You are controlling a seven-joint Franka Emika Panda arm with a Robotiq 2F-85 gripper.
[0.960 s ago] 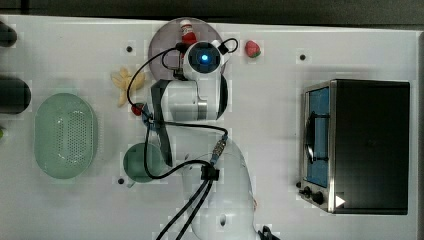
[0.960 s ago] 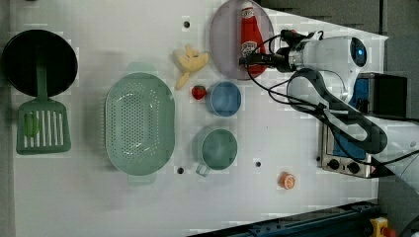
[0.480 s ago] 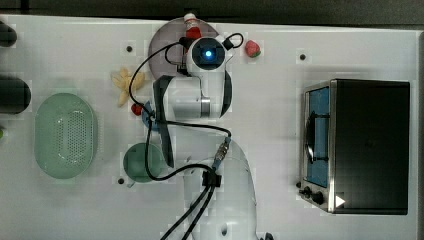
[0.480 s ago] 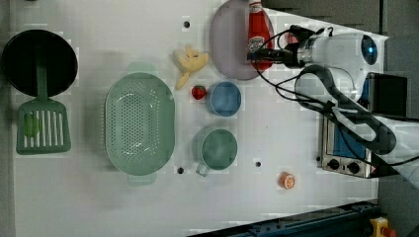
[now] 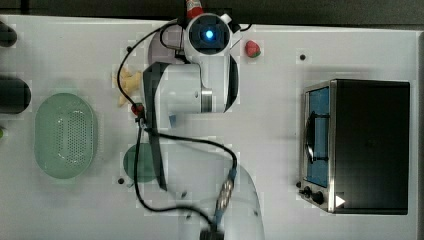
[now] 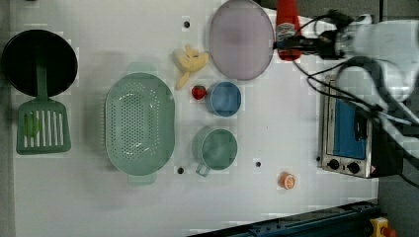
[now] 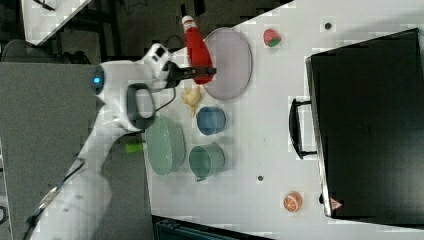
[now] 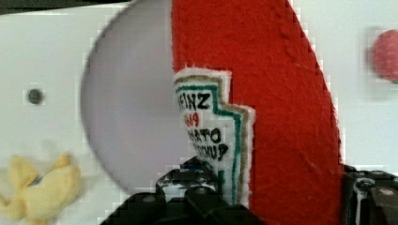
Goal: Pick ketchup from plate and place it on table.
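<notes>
A robotics lab set up as a play kitchen: a flat white desk (image 6: pixel 276 123) with small dark screw holes carries a green perforated oval basket (image 6: pixel 140 123), a silver toaster oven with a blue window (image 6: pixel 346 133), felt toy food and a white robot arm (image 7: pixel 117 105) with loose black cables.

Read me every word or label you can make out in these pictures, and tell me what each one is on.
"HEINZ": top line of the stitched white label on the red felt ketchup bottle, wrist view; its first letter is half cut off by the label's edge.
"...MATO" over "...TCHUP": lower lines, partly hidden.
A small red line between them is too blurred to read.
The silver toaster oven bears a small red mark near its knobs, too small to read.
</notes>
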